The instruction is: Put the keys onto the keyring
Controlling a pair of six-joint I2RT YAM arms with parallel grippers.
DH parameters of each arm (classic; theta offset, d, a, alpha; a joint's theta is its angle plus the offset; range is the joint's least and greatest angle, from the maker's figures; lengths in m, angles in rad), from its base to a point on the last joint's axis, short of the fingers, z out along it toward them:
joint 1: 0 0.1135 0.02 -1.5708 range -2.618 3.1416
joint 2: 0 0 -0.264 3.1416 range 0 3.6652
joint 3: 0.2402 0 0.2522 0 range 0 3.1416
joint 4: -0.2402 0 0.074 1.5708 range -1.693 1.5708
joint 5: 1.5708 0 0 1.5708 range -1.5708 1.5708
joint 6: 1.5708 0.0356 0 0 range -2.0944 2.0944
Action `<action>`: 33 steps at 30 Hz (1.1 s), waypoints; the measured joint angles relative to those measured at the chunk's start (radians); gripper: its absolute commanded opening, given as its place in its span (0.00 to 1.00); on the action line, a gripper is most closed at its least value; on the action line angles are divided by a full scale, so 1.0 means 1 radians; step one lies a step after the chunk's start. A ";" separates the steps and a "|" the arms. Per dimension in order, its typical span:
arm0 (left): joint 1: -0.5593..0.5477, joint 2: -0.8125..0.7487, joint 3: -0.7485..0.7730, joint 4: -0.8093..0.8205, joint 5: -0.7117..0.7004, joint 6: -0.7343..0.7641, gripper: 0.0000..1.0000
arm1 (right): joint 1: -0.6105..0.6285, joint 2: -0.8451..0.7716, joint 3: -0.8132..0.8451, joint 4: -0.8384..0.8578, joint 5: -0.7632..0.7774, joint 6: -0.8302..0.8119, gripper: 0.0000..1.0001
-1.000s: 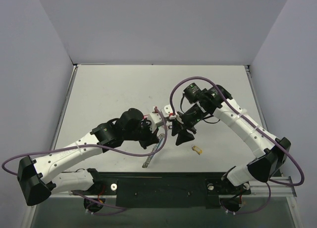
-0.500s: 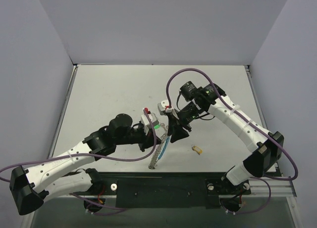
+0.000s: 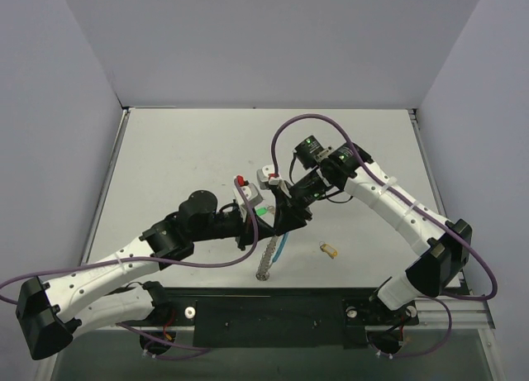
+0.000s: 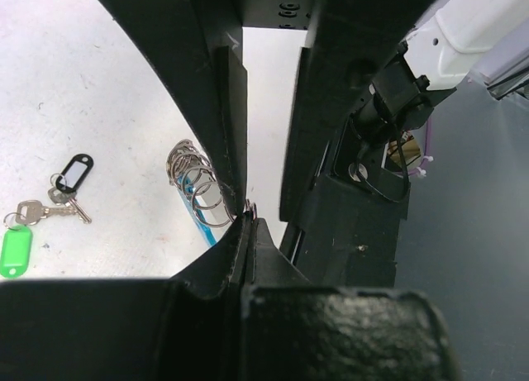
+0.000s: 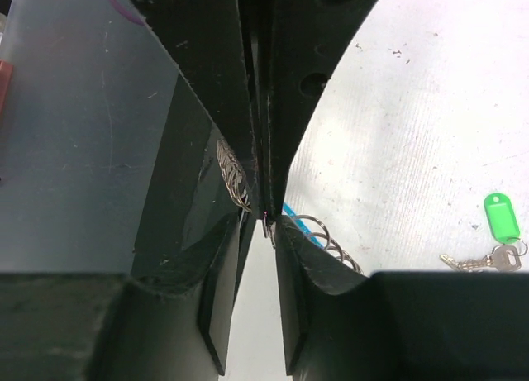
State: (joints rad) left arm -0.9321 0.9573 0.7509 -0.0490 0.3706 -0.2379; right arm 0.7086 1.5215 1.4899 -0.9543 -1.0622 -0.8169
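Silvery keyring point(image 3: 269, 250) pinched by left gripper point(image 3: 254, 223) | right gripper point(image 3: 283, 218) nearly closed at same wire | green-tag key point(image 4: 15, 250) on table

A pale grey bench point(image 3: 182, 150) is enclosed by plain lavender-grey walls point(image 3: 273, 42) on three sides. Along the bench's near edge a black rail point(image 3: 273, 315) is mounted. Even, soft light is cast over the bench.

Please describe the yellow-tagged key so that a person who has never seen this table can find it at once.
Start from the two grippers meeting over the table centre, where the keyring hangs. Look to the right of the keyring, toward the right arm's base. The small yellow-tagged key lies there alone; the green-tagged key and black-tagged key lie together under the arms.
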 measured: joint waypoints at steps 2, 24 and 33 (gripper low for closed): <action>0.000 0.000 -0.005 0.001 0.000 -0.006 0.00 | 0.000 0.000 -0.008 0.011 0.004 0.011 0.15; 0.026 -0.043 -0.044 0.024 -0.025 -0.046 0.00 | 0.012 0.000 -0.034 0.072 0.039 0.066 0.16; 0.029 -0.043 -0.054 0.032 -0.023 -0.064 0.00 | 0.022 0.008 -0.037 0.090 0.063 0.094 0.00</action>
State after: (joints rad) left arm -0.9031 0.9146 0.6971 -0.0166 0.3473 -0.3016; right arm 0.7303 1.5299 1.4528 -0.8642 -0.9993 -0.7231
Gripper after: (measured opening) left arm 0.020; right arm 0.043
